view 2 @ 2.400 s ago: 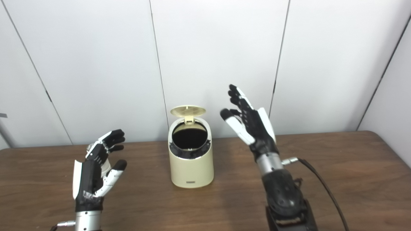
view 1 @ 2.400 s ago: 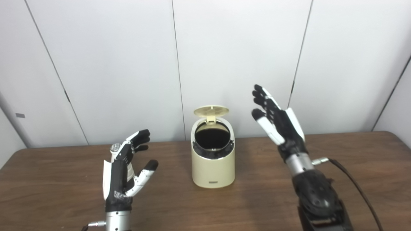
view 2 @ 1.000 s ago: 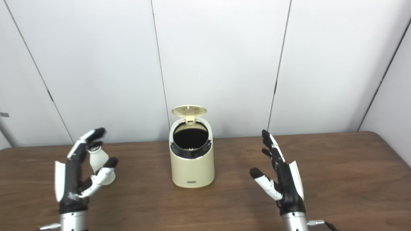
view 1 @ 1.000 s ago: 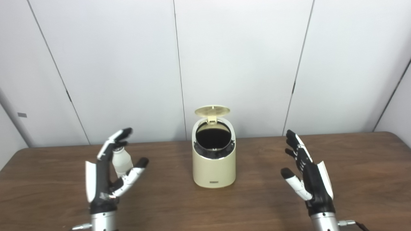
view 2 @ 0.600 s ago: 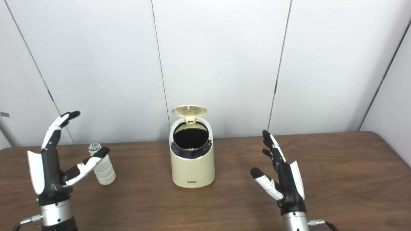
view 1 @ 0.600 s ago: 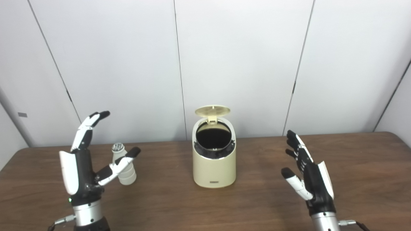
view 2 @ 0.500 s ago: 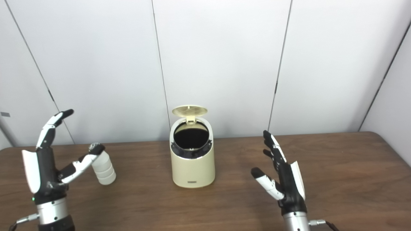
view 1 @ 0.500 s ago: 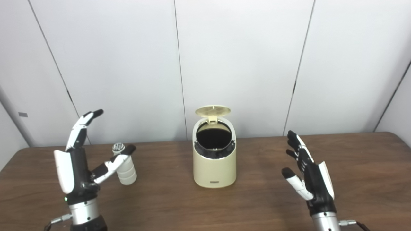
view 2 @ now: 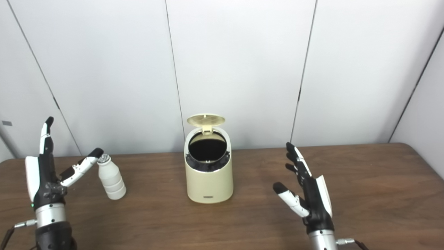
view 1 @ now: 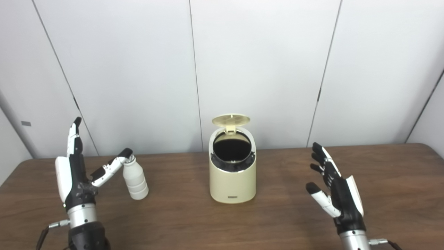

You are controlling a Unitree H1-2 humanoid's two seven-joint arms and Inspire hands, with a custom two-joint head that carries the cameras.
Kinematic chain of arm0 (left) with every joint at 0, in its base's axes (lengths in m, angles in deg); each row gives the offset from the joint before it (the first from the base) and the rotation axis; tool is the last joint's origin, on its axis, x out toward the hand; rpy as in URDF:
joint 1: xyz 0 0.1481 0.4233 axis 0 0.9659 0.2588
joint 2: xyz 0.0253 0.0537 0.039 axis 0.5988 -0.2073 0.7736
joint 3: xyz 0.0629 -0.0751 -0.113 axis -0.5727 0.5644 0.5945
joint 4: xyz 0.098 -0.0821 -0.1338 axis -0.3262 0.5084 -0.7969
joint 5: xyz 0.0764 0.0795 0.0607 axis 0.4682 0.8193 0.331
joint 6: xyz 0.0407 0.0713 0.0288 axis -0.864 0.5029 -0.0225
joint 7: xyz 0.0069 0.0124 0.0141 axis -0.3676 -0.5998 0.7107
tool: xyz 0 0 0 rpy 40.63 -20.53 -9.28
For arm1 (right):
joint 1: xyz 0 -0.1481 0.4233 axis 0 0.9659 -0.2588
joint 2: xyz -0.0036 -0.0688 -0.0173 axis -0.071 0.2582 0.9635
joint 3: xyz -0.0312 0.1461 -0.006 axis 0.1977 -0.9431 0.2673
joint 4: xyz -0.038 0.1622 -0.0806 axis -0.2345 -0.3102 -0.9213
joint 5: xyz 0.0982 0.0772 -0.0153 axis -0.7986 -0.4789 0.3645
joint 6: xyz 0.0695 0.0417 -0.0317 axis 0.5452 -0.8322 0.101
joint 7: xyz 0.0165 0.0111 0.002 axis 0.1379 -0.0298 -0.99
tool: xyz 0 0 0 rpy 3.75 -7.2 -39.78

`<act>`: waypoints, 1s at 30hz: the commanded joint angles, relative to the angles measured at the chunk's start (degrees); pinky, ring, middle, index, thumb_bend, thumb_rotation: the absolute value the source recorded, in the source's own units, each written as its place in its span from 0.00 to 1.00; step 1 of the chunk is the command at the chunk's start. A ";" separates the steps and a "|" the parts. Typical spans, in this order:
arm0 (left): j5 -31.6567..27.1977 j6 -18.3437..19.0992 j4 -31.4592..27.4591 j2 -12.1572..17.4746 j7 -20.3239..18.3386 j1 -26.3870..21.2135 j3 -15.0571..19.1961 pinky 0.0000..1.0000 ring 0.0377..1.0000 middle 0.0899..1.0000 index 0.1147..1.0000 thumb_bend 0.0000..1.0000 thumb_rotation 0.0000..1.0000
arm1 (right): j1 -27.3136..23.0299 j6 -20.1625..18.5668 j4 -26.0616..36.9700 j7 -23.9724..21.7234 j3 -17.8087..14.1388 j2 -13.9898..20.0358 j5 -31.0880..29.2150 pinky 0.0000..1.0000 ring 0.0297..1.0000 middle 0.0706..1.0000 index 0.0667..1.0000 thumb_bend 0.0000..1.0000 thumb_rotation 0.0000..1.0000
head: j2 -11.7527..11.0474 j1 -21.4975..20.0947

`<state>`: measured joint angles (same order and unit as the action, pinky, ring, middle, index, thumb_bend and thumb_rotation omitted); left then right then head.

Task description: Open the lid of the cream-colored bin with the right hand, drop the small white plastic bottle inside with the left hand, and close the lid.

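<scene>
The cream-colored bin (view 1: pixel 232 177) stands at the table's middle with its round lid (view 1: pixel 231 120) tipped up and its dark opening showing. The small white plastic bottle (view 1: pixel 134 179) stands on the table to the bin's left, leaning a little. My left hand (view 1: pixel 74 173) is open just left of the bottle, fingers pointing up, thumb tip at the bottle's cap. My right hand (view 1: pixel 334 196) is open and empty to the bin's right, low over the table.
The brown wooden table (view 1: pixel 284 222) runs across the view, with white wall panels (view 1: pixel 263 62) behind it. A cable (view 1: pixel 41 236) hangs from my left wrist.
My left hand has moved left, fingers spread upward. The bottle still stands on the table. My right hand came down from beside the bin and has since stayed still.
</scene>
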<state>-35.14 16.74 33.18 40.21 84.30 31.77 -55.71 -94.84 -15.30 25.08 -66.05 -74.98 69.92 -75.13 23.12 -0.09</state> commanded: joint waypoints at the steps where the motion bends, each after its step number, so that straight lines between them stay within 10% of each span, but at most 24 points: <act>1: -1.13 -1.87 1.01 1.38 0.73 -2.70 0.45 1.00 1.00 1.00 1.00 1.00 0.48 | -1.65 3.62 0.93 0.54 -0.05 0.54 0.12 0.82 0.91 0.93 0.91 0.92 0.84 | 0.02 0.11; 30: -8.04 -11.20 12.78 0.09 -3.10 -1.20 -3.43 0.80 0.85 0.84 0.85 1.00 0.52 | -1.92 6.56 -1.89 0.41 -0.12 1.18 0.32 0.82 0.90 0.92 0.92 0.86 0.83 | -0.16 0.15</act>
<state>-44.39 8.18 46.84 39.14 80.14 32.60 -59.07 -94.94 -11.28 22.28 -66.13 -74.91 70.42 -74.91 22.94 0.00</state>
